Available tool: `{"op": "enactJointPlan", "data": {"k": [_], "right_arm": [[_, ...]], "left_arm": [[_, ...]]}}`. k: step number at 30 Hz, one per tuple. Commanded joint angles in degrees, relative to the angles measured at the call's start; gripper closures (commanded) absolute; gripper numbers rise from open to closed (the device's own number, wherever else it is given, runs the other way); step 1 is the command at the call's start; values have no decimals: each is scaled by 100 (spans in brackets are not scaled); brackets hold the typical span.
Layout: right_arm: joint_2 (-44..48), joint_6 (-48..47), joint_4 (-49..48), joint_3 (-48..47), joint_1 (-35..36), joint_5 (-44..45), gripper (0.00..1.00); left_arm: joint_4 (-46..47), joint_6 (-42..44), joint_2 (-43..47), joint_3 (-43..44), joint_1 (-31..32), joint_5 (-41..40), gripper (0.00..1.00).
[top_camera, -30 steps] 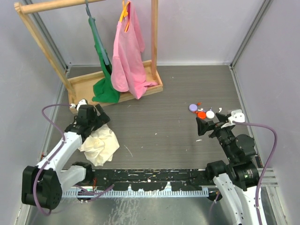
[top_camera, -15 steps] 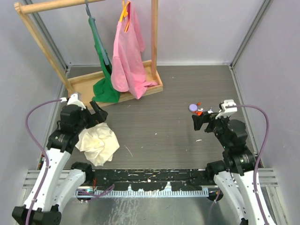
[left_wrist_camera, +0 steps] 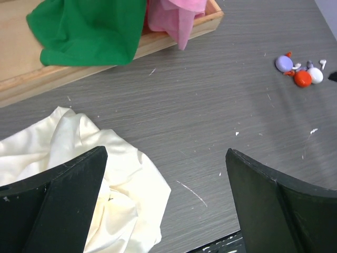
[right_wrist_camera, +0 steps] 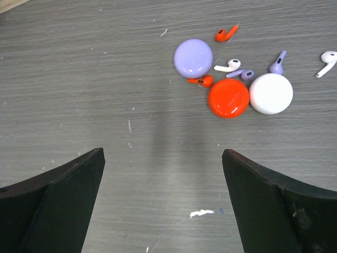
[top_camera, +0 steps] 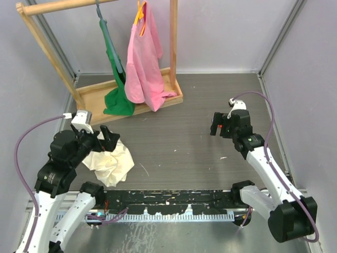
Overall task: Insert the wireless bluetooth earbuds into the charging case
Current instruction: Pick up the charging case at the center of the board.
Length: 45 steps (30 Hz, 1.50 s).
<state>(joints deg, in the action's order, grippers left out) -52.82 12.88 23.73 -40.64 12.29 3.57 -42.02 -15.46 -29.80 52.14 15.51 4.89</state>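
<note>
A pale-lavender charging case (right_wrist_camera: 193, 58) is shown, with a red-orange case (right_wrist_camera: 228, 98) at its 4 o'clock and a white case (right_wrist_camera: 270, 93) beyond. White earbuds (right_wrist_camera: 227, 66), lavender buds (right_wrist_camera: 240, 74) and orange buds (right_wrist_camera: 226, 35) are scattered on the grey, streak-grained counter (right_wrist_camera: 105, 79). A cream cloth (left_wrist_camera: 79, 158), a green garment (left_wrist_camera: 84, 29) and a pink garment (left_wrist_camera: 176, 16) are also seen.

Earbud (right_wrist_camera: 227, 66) just right of charging case (right_wrist_camera: 193, 58); second earbud (right_wrist_camera: 327, 60) far right.
</note>
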Motion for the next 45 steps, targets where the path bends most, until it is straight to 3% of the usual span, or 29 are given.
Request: {"op": "enactJointPlan", "data": {"k": [1,10,25,37,45], "right_arm": [[-487,109,-878,-221,22,527,2],[-1540,113,-1673,-264,-239,452,6],[-2600,72,-2191,-290,-928,69,7],[-3069,-24,-2032,-336,-944,-226,6],[-2993,-135,-1648,-444,-925,-995,9]], "left_arm": [[155,421,140,18,342,-234,2],[431,557,217,-362,847,-567,2],[449,571,177,-480,945,-549,2],[465,582,97,-481,945,-513,2],[475,580,112,-478,945,-489,2]]}}
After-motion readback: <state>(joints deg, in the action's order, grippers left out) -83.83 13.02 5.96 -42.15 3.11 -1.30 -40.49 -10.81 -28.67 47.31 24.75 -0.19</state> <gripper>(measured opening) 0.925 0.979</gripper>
